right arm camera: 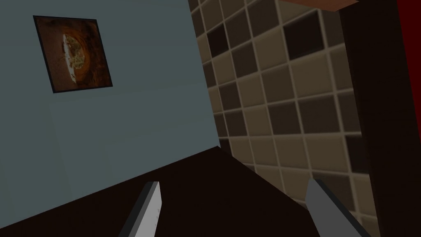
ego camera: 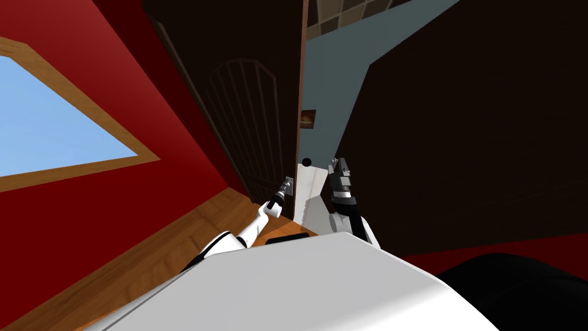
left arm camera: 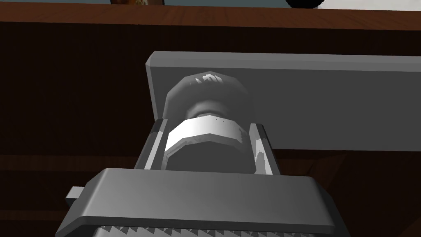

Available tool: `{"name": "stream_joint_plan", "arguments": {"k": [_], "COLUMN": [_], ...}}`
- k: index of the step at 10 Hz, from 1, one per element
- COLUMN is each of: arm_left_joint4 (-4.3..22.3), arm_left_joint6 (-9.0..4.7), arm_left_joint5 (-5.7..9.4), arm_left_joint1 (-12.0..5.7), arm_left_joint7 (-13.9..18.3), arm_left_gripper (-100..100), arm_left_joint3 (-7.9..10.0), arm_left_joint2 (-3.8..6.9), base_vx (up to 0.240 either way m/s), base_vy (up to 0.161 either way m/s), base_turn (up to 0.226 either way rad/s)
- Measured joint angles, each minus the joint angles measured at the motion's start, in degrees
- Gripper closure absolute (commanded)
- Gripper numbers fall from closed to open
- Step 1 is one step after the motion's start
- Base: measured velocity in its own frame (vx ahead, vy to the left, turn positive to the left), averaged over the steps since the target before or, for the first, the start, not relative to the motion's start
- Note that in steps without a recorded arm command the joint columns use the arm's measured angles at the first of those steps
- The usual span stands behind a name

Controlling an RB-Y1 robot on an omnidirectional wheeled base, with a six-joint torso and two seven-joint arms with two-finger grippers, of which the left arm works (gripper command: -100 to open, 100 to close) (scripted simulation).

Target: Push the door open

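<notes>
A dark brown door (ego camera: 247, 109) with an arched panel stands partly open, its lighter edge (ego camera: 300, 115) facing the gap. My left gripper (ego camera: 285, 186) reaches the grey handle plate (ego camera: 289, 185) on the door. In the left wrist view its two fingers (left arm camera: 154, 144) press the sides of a grey round knob (left arm camera: 207, 135) mounted on the grey plate (left arm camera: 329, 103). My right gripper (ego camera: 339, 166) is raised beside the door's edge, in the gap, with its fingers (right arm camera: 150, 205) wide apart and nothing between them.
A red wall (ego camera: 86, 230) with a wood-framed window (ego camera: 51, 126) runs on the left. A large dark panel (ego camera: 471, 132) stands on the right. Through the gap show a blue-grey wall (ego camera: 327, 69), a small picture (ego camera: 308, 119) and a white object (ego camera: 310, 189). The floor (ego camera: 189, 230) is wood.
</notes>
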Motion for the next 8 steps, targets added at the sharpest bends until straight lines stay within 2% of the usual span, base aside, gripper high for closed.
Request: {"name": "stream_joint_plan", "arguments": {"k": [2,3,4,6,7,8], "arm_left_joint4": [-0.5,0.3,-1.0,-0.9,0.6,-0.2], "arm_left_joint6": [0.52,0.04,0.21,0.26,-0.36,-0.02], "arm_left_joint5": [0.11,0.14,0.10,0.26,0.47,0.57], "arm_left_joint1": [-0.11,-0.34,0.61,0.45,-0.59,-0.23], "arm_left_joint7": [-0.6,-0.9,-1.5,-2.1,-2.2,-2.8], "arm_left_gripper": [100,100,100,100,100,-100], "arm_left_joint3": [1.06,1.69,2.20,3.41,4.34,5.42], "arm_left_joint2": [0.73,0.76,1.10,1.58,2.00,2.13], "base_vx": [0.138,0.157,0.120,0.123,0.138,-0.066], "base_vy": [-0.153,-0.134,-0.125,-0.109,-0.115,-0.036], "base_turn": [0.052,0.077,0.059,0.090,0.125,0.043]}}
